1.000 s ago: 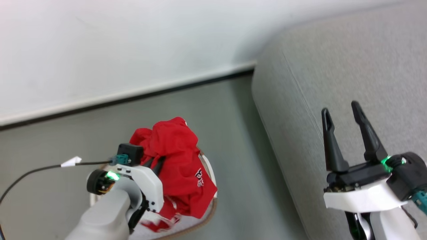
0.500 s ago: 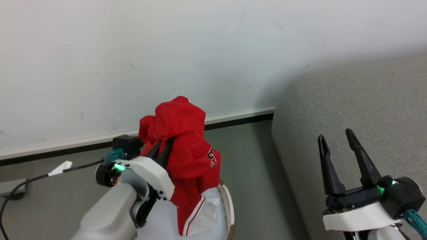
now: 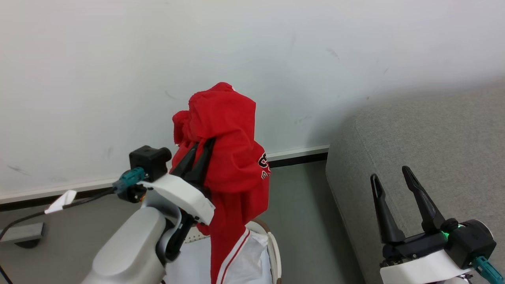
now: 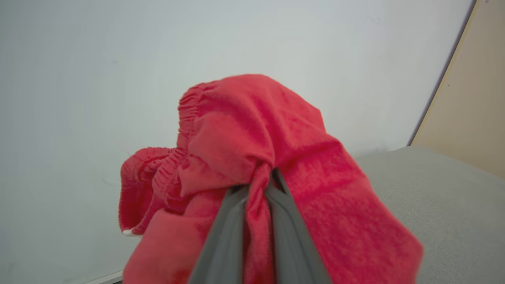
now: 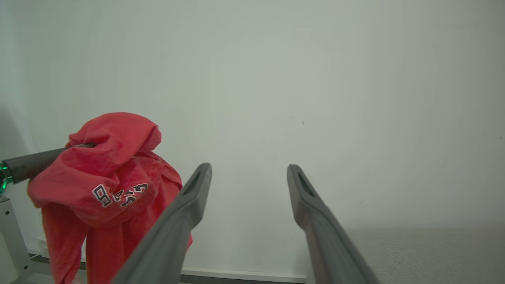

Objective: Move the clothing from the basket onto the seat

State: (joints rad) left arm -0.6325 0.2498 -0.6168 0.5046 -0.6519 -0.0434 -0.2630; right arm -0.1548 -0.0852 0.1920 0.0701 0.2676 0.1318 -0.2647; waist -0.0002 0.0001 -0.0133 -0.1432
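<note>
One red garment point(image 3: 230, 118), one basket point(image 3: 274, 246), one grey sofa point(image 3: 434, 134), and two pincers: left pincer point(image 3: 202, 149), right pincer point(image 3: 389, 174).

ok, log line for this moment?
left tool: shut on clothing | clothing: hanging over basket | right tool: open, empty, near seat

We see the clothing point(image 3: 230, 130) as soft, matt red cloth, slightly fuzzy, with a gathered elastic edge. On the right, the seat point(image 3: 434, 134) is coarse grey woven fabric. The right gripper point(image 3: 389, 173) has matt dark plastic fingers point(image 3: 384, 217) on a smooth white shell. The basket point(image 3: 275, 248) rim looks like smooth plastic, and the far wall point(image 3: 118, 59) is matt and faintly scuffed.
</note>
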